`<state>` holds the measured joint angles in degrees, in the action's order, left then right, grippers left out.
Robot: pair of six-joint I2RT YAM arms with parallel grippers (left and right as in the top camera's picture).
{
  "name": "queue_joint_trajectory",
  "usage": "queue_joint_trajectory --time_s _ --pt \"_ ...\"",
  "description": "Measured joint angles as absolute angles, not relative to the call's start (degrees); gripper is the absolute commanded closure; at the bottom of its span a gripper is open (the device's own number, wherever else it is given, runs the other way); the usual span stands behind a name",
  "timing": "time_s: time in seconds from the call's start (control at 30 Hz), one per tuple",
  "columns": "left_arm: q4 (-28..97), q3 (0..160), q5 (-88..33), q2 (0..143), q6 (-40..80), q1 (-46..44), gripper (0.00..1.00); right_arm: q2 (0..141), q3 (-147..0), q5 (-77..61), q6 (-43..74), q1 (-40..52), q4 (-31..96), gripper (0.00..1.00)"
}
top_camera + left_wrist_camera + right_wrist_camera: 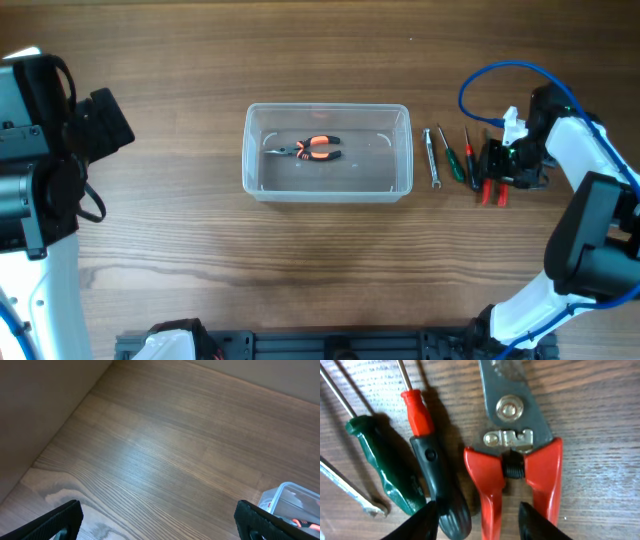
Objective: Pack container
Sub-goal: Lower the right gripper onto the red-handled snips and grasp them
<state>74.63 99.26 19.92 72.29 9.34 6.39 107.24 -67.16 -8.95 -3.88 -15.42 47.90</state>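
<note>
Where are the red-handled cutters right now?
In the overhead view the red-handled cutters lie right of the container, farthest out on that side, next to the red-and-black screwdriver. The right pincer hovers over their handles.

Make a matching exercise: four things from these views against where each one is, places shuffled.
Things
1. orange-handled pliers
2. green-handled screwdriver
3. red-handled cutters
4. left gripper

Places
A. open, over bare table
B. inside the container
C. directly under the open right gripper
D. between the silver tool and the red-and-black screwdriver

Pairs: 1-B, 2-D, 3-C, 4-A
</note>
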Motion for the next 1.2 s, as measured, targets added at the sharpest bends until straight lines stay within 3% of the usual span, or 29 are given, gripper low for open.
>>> queue_joint_trajectory --time_s 0.13,0.33,0.9,1.2 --pt "74.6 99.3 19.9 72.3 9.3 6.4 0.00 105.8 -64.9 -9.0 -0.6 -15.4 44.6 0.57" --pt "74.6 99.3 19.9 72.3 9.3 6.4 0.00 105.5 -64.2 -9.2 2.7 -15.4 43.1 0.53" --pt "74.6 99.3 19.9 72.3 9.3 6.4 0.00 105.1 -64.2 -8.1 19.1 -15.2 46.5 0.59" --pt "74.6 99.3 19.9 72.3 9.3 6.4 0.00 105.3 -62.6 -2.5 28.4 -15.3 47.7 0.53"
